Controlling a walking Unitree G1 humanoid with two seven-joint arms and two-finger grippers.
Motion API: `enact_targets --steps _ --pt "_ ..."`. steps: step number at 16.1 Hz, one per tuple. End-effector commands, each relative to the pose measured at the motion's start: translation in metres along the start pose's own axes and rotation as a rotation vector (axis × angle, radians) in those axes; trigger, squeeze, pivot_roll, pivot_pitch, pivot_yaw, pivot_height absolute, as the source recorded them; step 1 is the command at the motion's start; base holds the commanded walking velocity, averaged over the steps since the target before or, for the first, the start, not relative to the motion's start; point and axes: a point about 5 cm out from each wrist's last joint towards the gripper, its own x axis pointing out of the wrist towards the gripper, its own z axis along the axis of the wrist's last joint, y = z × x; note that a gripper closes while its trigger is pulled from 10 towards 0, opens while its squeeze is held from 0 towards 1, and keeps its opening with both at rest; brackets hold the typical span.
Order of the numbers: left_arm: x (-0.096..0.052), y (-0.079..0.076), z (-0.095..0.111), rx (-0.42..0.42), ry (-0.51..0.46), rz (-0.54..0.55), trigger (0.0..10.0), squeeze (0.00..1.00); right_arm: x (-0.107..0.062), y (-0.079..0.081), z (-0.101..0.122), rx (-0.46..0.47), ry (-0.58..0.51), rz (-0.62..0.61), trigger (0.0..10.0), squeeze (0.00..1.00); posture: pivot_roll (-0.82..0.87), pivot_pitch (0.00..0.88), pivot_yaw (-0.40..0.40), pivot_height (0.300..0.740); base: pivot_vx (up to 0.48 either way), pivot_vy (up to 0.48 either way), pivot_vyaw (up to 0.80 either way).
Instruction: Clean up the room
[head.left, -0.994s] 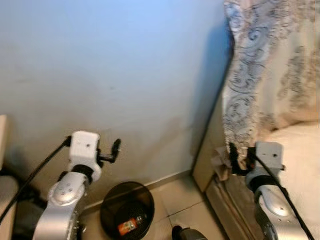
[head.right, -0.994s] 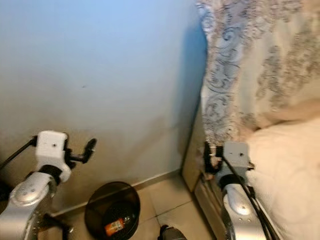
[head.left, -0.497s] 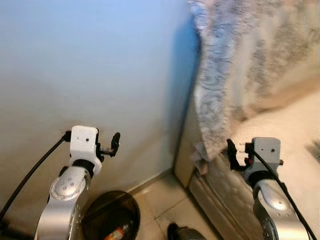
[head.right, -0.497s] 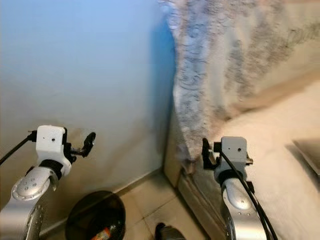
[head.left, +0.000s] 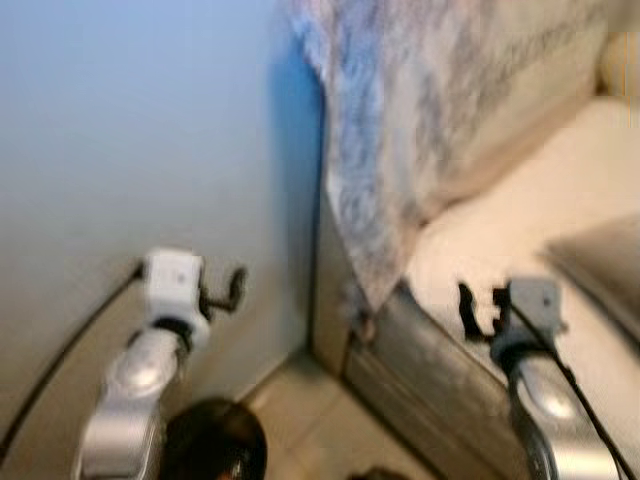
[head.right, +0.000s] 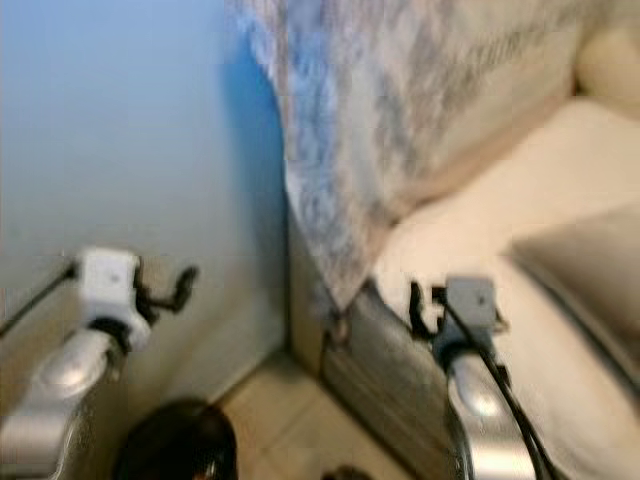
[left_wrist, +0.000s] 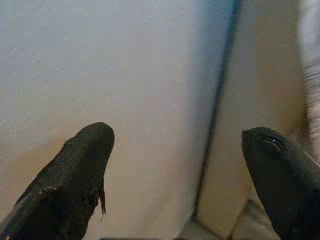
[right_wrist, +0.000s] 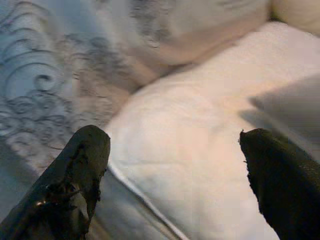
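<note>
While both grippers hang spread and empty, left gripper facing the wall, right gripper over the bed, we judge the patterned blanket (draped at the bed's corner) soft, light, best pinched at its hanging edge.

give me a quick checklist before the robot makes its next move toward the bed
1. Left gripper open and holding nothing: ok.
2. Right gripper open and holding nothing: ok.
3. Head views sharp enough to aim a grasp: not ok, both are blurred.
4. Black bin clear of the left arm: ok, on the floor below it.
5. Item to pick up identified: cannot tell; grey flat shape on the bed is unclear.
6. Patterned cloth clear of the right gripper: ok, apart.
</note>
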Motion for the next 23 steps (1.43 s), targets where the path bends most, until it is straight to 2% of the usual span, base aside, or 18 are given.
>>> enact_targets --steps 1,4,5,6,8,11,12,15,18,23 --pt "-0.002 0.007 0.000 0.024 0.004 0.020 10.0 0.00 0.000 0.003 0.003 0.004 -0.011 0.005 10.0 0.00 -0.03 0.000 0.015 0.740 0.000 0.000 -0.80" --pt "-0.001 0.006 0.000 0.048 -0.001 0.012 10.0 0.00 0.000 0.003 0.004 0.015 -0.013 0.004 10.0 0.00 -0.03 0.000 0.014 0.740 0.000 0.000 -0.80" --pt "-0.001 0.006 0.000 0.052 -0.001 0.005 10.0 0.00 0.000 0.004 0.004 0.030 -0.014 -0.003 10.0 0.69 -0.03 0.000 0.015 0.740 0.000 0.000 -0.80" --pt "0.000 0.006 0.000 0.055 -0.002 0.007 10.0 0.00 0.001 0.002 0.004 -0.012 -0.023 -0.031 10.0 1.00 -0.03 0.000 0.013 0.740 0.000 0.000 -0.80" --pt "0.001 0.006 0.001 0.054 -0.008 0.006 10.0 0.00 0.001 0.001 0.006 0.006 -0.037 -0.032 10.0 1.00 -0.03 0.000 0.014 0.740 0.000 0.000 -0.80" --pt "0.000 0.004 0.000 0.054 -0.017 0.006 10.0 0.00 0.002 -0.002 0.006 0.007 -0.045 -0.052 10.0 1.00 -0.03 0.000 0.015 0.740 0.000 0.000 0.00" --pt "0.001 0.004 0.001 0.047 -0.023 0.005 10.0 0.00 0.003 -0.002 0.008 -0.020 -0.058 -0.069 10.0 1.00 -0.03 0.000 0.016 0.740 0.000 0.000 -0.80" --pt "0.002 0.007 0.004 0.022 -0.042 0.011 10.0 0.00 0.004 0.004 0.013 -0.004 -0.069 -0.034 10.0 1.00 -0.03 0.000 0.015 0.740 0.000 0.000 -0.80" --pt "0.002 0.008 0.004 0.024 -0.045 0.004 10.0 0.00 0.003 0.008 0.014 0.016 -0.080 -0.013 10.0 1.00 -0.04 0.000 0.016 0.740 0.260 0.000 0.00" --pt "0.005 0.007 0.005 0.021 -0.048 -0.001 10.0 0.00 0.006 0.007 0.016 -0.007 -0.084 -0.027 10.0 1.00 -0.04 0.000 0.018 0.740 0.292 0.000 0.00"
